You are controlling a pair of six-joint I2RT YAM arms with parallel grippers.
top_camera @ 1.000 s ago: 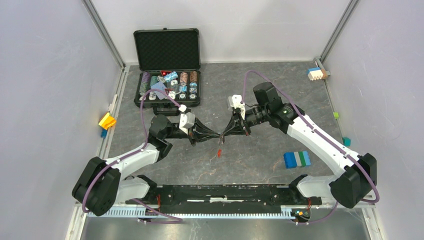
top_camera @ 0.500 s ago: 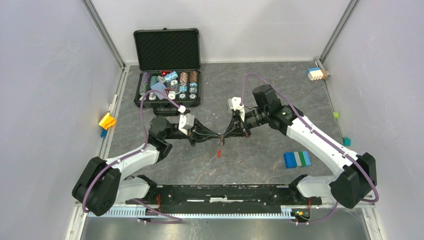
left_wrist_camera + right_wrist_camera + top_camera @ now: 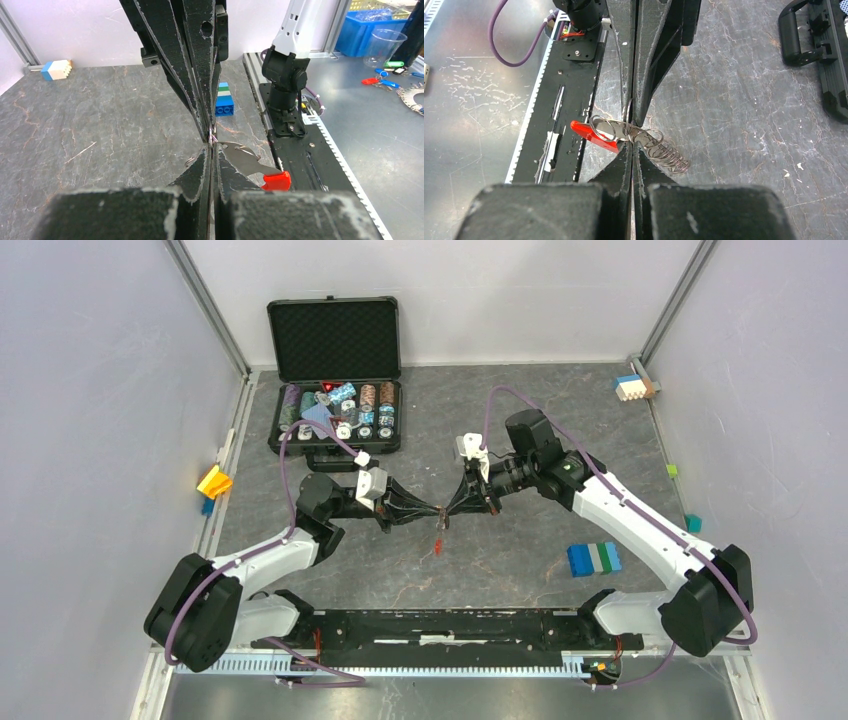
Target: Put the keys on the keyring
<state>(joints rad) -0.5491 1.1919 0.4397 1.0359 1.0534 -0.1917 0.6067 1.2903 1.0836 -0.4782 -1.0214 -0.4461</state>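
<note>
My left gripper (image 3: pixel 435 509) and right gripper (image 3: pixel 447 508) meet tip to tip above the middle of the table, both shut. Between the tips they pinch the keyring's thin silver rings (image 3: pixel 613 128). Its red tag (image 3: pixel 438 546) hangs below the tips. In the left wrist view a flat silver metal piece (image 3: pixel 245 161) leads from my left gripper (image 3: pixel 212 146) to the red tag (image 3: pixel 276 180). In the right wrist view the red tag (image 3: pixel 589 133) and a bunch of several rings (image 3: pixel 670 156) hang either side of my right gripper (image 3: pixel 631 142). No black-headed key shows.
An open black case (image 3: pixel 335 340) with poker chips stands at the back left. A blue, green and white block (image 3: pixel 594 558) lies front right. A yellow block (image 3: pixel 214 481) sits by the left wall, a white and blue block (image 3: pixel 633 387) in the back right corner.
The right wrist has hardly moved. Both grippers stay shut tip to tip with the red tag hanging below.
</note>
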